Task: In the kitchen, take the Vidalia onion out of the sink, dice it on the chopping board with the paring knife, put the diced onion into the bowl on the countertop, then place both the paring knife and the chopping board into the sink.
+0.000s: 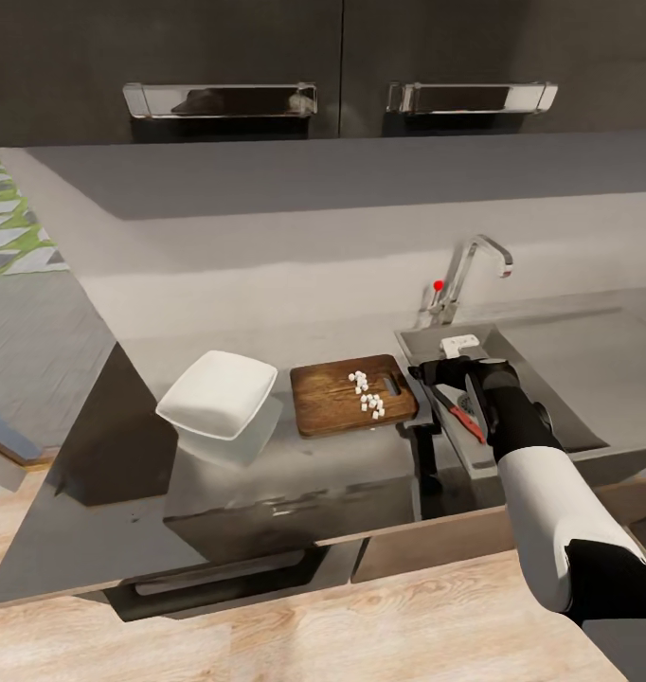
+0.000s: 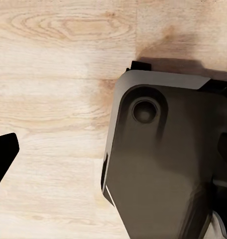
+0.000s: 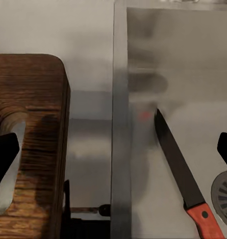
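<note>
Knife (image 3: 185,167) handle cut off; right end effector (image 3: 113,149) empty.

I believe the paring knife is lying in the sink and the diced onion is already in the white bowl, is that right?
Not quite: the diced onion lies on the chopping board, and the bowl looks empty, as the head view shows. The paring knife does lie in the sink.

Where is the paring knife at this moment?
The paring knife lies flat inside the sink, near the round drain. In the head view it is to the right of the chopping board, partly hidden behind the right arm.
</note>
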Robot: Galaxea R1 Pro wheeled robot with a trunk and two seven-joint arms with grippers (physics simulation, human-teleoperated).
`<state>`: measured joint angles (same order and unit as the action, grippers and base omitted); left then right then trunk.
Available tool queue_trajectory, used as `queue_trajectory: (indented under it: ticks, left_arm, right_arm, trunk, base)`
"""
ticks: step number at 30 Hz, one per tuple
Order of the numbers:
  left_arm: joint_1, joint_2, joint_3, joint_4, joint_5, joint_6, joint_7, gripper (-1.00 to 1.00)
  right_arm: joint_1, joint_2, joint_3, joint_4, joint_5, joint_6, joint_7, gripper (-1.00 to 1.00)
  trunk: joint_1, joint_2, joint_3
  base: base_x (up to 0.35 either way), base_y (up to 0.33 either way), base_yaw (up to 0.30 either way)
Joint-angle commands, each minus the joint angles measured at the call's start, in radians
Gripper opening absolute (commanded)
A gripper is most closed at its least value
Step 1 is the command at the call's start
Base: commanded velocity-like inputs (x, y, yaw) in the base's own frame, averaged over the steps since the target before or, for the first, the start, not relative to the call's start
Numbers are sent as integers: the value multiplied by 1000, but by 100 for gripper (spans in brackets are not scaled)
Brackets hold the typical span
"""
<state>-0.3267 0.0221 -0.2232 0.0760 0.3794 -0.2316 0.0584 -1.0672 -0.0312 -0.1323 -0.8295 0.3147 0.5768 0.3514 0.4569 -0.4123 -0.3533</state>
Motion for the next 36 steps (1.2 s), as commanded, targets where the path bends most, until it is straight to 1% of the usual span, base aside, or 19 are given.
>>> queue_trajectory:
  ticks: [1,7,25,31,36]
  left_arm:
    - [-2,-1,-8,4,6,-6,1,100]
    - [-2,-1,-8,4,6,-6,1,100]
    - [-2,-1,-8,4,6,-6,1,100]
    - [-2,-1,-8,4,6,-6,1,100]
    - [-2,-1,-8,4,6,-6,1,100]
  right_arm:
    - [-1,0,-2,-1,11,3,9,100]
    - [-1,1,-1,0,11,3,9,100]
    - [-2,9,2,12,11,3,8,100]
    - [-2,19,2,13,12,3,8,100]
    - [-2,22,3,33,13,2,8,100]
  trunk:
    - [1,-2,-2]
    - [1,-2,-2]
    - [1,-2,-2]
    - [1,-2,-2]
    - [1,-2,-2]
  base:
    - [158,0,0]
    - [88,0,0]
    - [3,0,0]
    - [0,0,0]
    - [0,0,0]
